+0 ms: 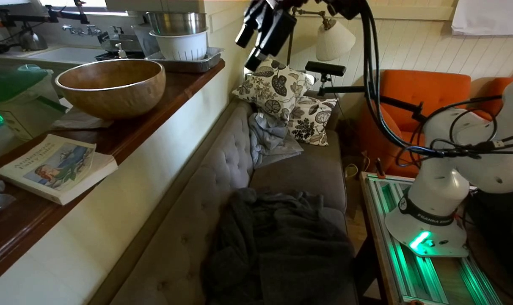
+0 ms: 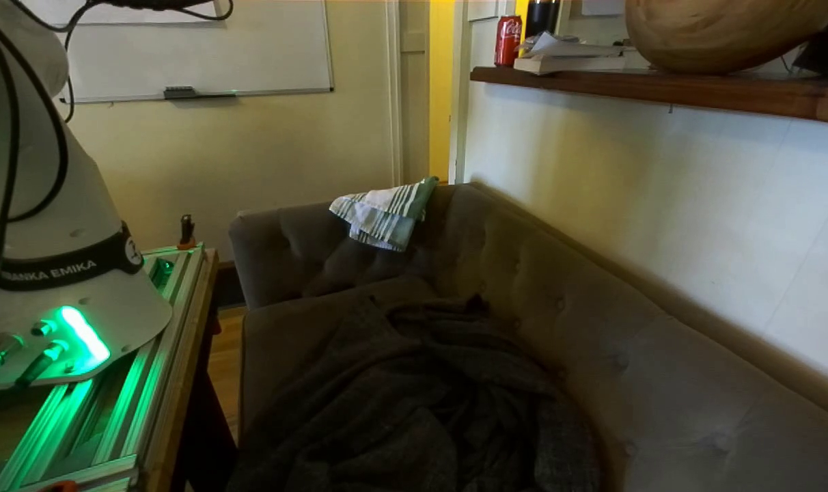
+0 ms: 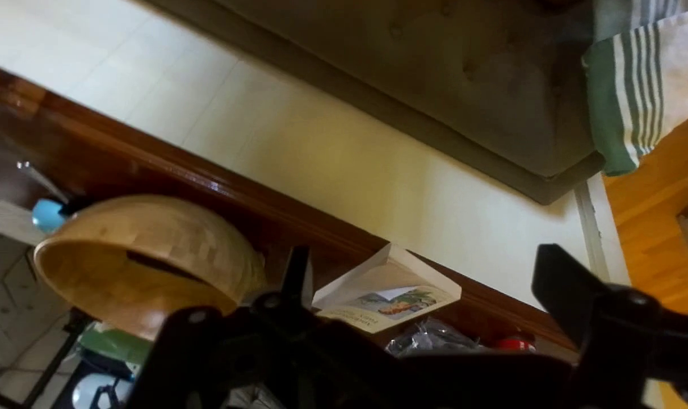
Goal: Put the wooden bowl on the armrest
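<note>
The wooden bowl [image 1: 112, 95] stands upright on the dark wooden ledge [image 1: 184, 91] above the sofa. It also shows in an exterior view [image 2: 721, 34], cut by the top edge, and at the left of the wrist view [image 3: 151, 261]. My gripper [image 1: 247, 53] is open and empty, up in the air above the sofa and apart from the bowl. In the wrist view my gripper [image 3: 423, 250] has its fingers wide apart, with the bowl left of the left finger. The sofa armrest [image 2: 284, 239] has a striped towel [image 2: 387, 212] draped over it.
A book [image 1: 57, 165] lies on the ledge near the bowl. A metal pot [image 1: 178, 23] in a white colander [image 1: 182, 44] stands in a tray behind it. A red can [image 2: 508, 41] is at the ledge's end. A dark blanket [image 1: 290, 245] and patterned pillows [image 1: 277, 87] lie on the sofa.
</note>
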Available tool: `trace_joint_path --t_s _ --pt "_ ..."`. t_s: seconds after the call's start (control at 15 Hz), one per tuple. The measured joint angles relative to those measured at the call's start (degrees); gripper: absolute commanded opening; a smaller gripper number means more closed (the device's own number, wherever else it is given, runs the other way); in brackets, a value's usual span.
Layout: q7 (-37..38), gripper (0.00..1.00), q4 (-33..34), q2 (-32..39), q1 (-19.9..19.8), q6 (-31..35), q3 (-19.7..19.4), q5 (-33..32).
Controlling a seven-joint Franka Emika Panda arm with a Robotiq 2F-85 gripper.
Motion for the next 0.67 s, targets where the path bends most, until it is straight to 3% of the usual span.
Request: trace_joint_path --t_s 0.33,0.67 --pt "-5.64 1.0 15.21 11.77 -0.5 -0.22 1.33 -8.73" --pt "-6.16 1.0 18.68 14.61 -0.62 -1.13 1.52 -9.69"
